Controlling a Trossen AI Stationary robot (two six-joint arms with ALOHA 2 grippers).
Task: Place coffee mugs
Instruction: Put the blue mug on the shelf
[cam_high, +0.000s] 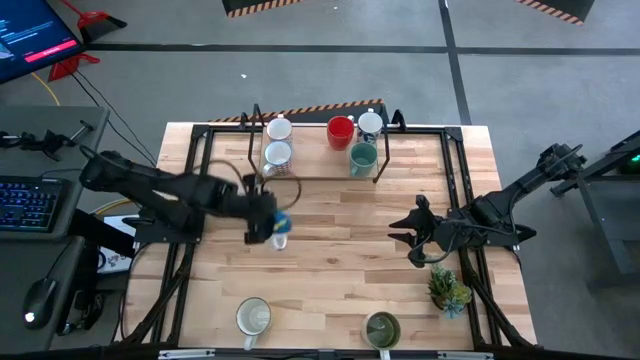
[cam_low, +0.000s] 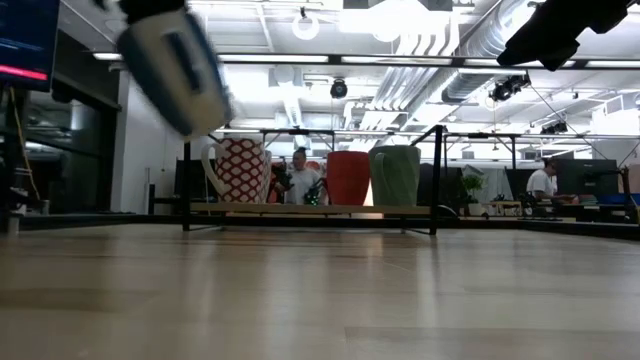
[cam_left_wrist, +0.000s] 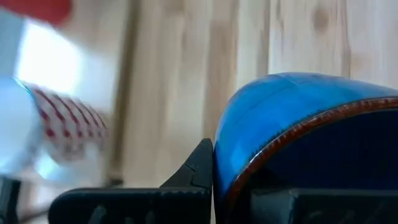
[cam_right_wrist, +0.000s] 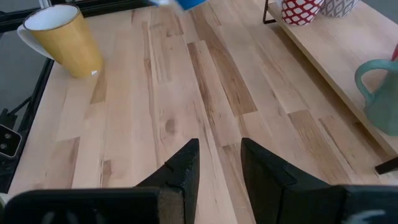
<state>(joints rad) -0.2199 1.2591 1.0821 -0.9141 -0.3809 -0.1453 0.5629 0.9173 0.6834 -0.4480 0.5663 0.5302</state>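
My left gripper (cam_high: 272, 222) is over the middle of the table, shut on a blue mug (cam_high: 281, 226) with a brown rim (cam_left_wrist: 292, 124). The low view shows that mug (cam_low: 175, 65) tilted, high above the tabletop. On the low rack at the far edge stand a white mug (cam_high: 279, 128), a red-patterned mug (cam_high: 277, 155), a red mug (cam_high: 340, 130), a grey-patterned mug (cam_high: 370, 124) and a teal mug (cam_high: 363, 157). A yellow mug (cam_high: 253, 317) and an olive mug (cam_high: 382, 328) stand on their bases near the near edge. My right gripper (cam_high: 412, 236) waits open at the right, holding nothing. My left gripper holds the blue mug by its wall at the rim (cam_left_wrist: 231, 163). One finger (cam_left_wrist: 199, 171) lies outside the wall, and the other seems to be inside the mug. The mug is lifted clear of the table and sits tilted in the hold.
A spiky potted plant (cam_high: 449, 288) stands near the right edge, just nearer than my right gripper. The rack's black frame (cam_high: 300, 178) crosses the far part of the table. Bare wood lies between the rack and the two near mugs.
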